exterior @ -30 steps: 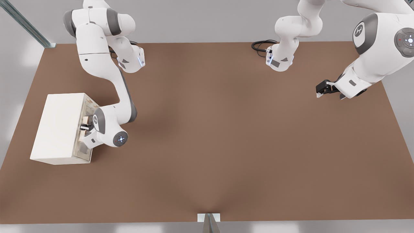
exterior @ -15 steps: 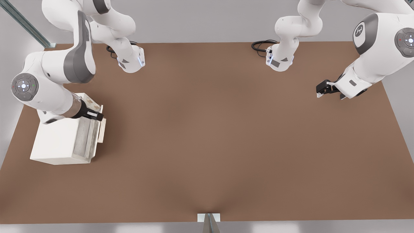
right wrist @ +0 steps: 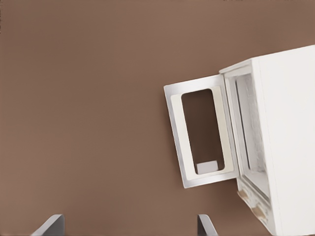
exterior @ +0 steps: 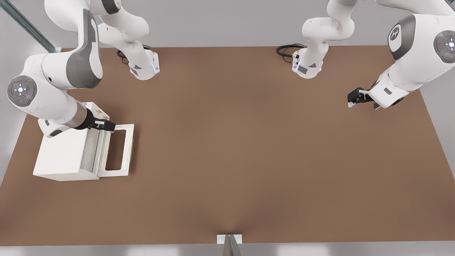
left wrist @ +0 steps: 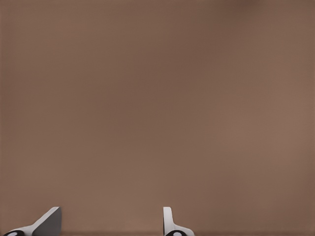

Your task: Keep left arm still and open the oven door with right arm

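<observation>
In the front view, the boxy cream-white oven (exterior: 65, 151) sits on the matte brown counter (exterior: 249, 160) at the front view's left, and its flat oven door (exterior: 119, 150), a pale frame around a see-through pane, lies swung down flat on the counter; the black gripper (exterior: 108, 126) of the right arm (exterior: 53, 85) hovers over the door's far corner, its fingers hard to read there. In the right wrist view, the door (right wrist: 202, 130) lies flat beside the oven (right wrist: 280, 142), which the frame's edge cuts off, and two grey fingers (right wrist: 49, 225) stand spread apart, gripping nothing.
</observation>
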You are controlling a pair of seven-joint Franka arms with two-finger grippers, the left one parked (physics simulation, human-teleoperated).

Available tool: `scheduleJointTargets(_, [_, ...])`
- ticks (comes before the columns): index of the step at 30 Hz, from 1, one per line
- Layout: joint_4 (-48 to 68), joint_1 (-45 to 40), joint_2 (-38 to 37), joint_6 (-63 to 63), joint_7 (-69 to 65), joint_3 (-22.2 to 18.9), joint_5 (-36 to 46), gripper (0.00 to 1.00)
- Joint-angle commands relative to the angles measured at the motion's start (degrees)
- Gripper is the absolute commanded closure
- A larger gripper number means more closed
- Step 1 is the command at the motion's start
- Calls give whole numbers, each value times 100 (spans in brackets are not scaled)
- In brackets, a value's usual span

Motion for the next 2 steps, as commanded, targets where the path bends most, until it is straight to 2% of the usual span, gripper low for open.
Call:
scheduleJointTargets(1, [2,3,-3,49,-644,-4,-3,0])
scheduleJointTargets(2, [2,3,-3,49,-644,-4,-3,0])
